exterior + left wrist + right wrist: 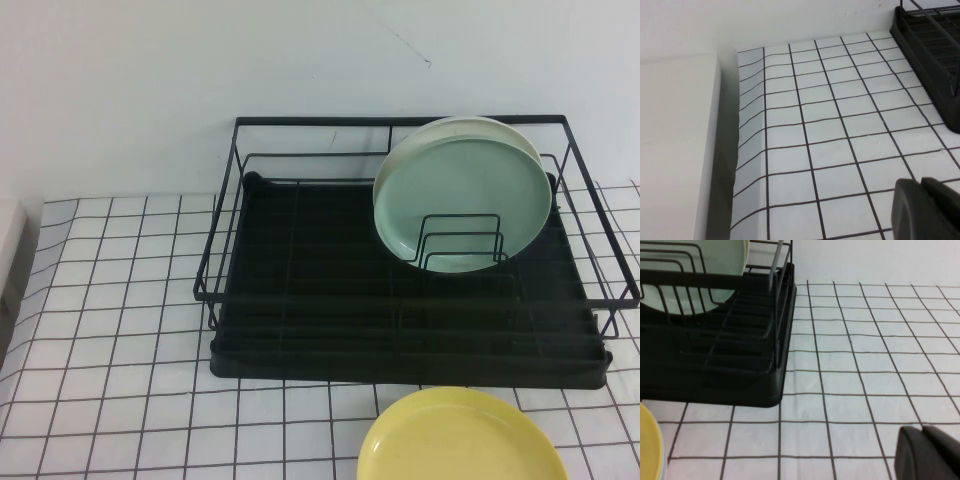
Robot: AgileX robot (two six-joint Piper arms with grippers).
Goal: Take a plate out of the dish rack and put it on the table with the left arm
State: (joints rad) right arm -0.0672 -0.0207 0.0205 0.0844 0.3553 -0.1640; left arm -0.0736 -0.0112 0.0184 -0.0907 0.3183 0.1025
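From the high view you see the dish rack (pixel 400 290) on the table (pixel 110 300), and the plate (pixel 462 205), pale mint green, stands on edge in the rack's right rear part, leaning back on a cream-white plate (pixel 505 128) just behind it and held by the upright wire dividers (pixel 460 243). A yellow plate (pixel 462 440) lies flat on the table in front of the rack. Neither arm shows here.

In the left wrist view your left gripper (pixel 926 210) hangs over bare grid cloth, its fingers pressed together and holding nothing; the rack's corner (pixel 930 55) is well apart from it.

In the right wrist view the right gripper (pixel 930 452) sits low over the table beside the rack; its fingers are shut and hold nothing.
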